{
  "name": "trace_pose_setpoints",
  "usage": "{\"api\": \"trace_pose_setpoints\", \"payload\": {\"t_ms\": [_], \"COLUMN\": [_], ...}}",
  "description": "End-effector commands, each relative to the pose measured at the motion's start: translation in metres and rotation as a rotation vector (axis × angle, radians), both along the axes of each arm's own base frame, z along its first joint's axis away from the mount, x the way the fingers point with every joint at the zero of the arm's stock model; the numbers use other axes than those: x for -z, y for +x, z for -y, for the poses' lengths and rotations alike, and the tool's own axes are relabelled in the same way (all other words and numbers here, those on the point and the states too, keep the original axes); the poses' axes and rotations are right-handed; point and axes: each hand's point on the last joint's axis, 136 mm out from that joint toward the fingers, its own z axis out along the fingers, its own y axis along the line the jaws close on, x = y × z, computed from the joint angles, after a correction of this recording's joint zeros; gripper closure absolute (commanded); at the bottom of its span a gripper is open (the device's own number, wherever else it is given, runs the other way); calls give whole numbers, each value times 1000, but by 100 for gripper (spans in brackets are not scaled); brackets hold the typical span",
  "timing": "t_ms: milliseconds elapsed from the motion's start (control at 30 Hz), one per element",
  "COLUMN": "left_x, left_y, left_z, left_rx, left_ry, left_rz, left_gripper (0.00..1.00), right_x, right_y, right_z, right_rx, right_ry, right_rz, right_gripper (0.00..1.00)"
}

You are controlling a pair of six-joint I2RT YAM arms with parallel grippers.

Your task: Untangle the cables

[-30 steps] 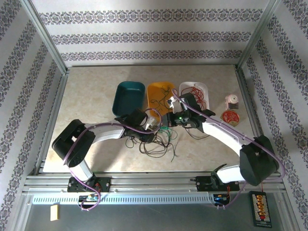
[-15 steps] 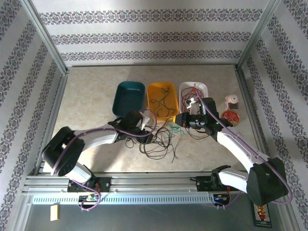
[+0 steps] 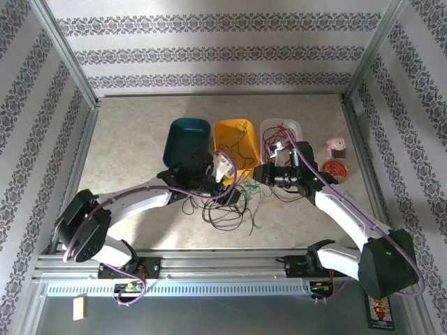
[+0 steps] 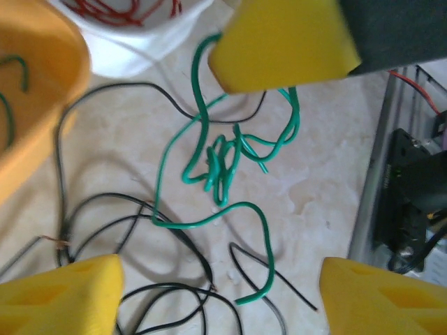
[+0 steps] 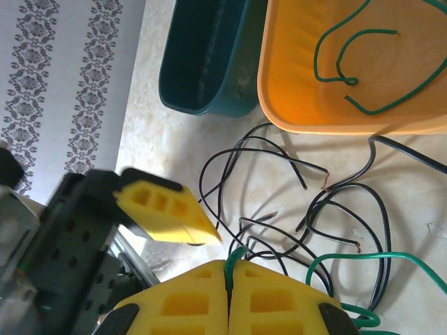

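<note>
- Marbled tabletop (image 3: 133, 139), overhead: cables (image 3: 227, 213) tangled just before yellow bin (image 3: 227, 134), beside left gripper (image 3: 229, 183) and right gripper (image 3: 260, 173)
- Left wrist: left gripper (image 4: 223, 293) spread wide, empty, poised over green cable (image 4: 209, 164)
- Right wrist: right gripper (image 5: 228, 293) closed, pinching green cable (image 5: 380, 257)

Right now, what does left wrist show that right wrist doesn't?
Left wrist's extras: the white bin with red wires in it, and the green cable bunched in loose loops. Right wrist's extras: the teal bin and the right gripper pinched shut on the green cable. Shared: yellow bin, green cable, loose black cables.
</note>
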Motion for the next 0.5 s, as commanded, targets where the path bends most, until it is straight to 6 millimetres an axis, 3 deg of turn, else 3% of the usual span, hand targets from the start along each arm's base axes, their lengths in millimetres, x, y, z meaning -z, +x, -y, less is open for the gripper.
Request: {"api": "trace_pose_setpoints", "payload": {"t_ms": [0,133,267,467], "left_x": [-5,7,18,30], "left_y": [-14,-15,-15,-15], "left_z": [21,28,33,38], "left_rx": [131,168,194,219], "left_ry": [-21,6,24,45], "left_rz": [2,-13,-42,-82], "left_gripper": [32,31,37,61], "right_x": [-21,-21,-20,-23], "right_y": [8,10,12,16], "right_z": [-3,-3,-3,0], "right_rx": [1,5,14,38], "right_ry": [36,33,31,28], "right_rz": [45,41,41,54], "right_gripper": [100,100,100,100]}}
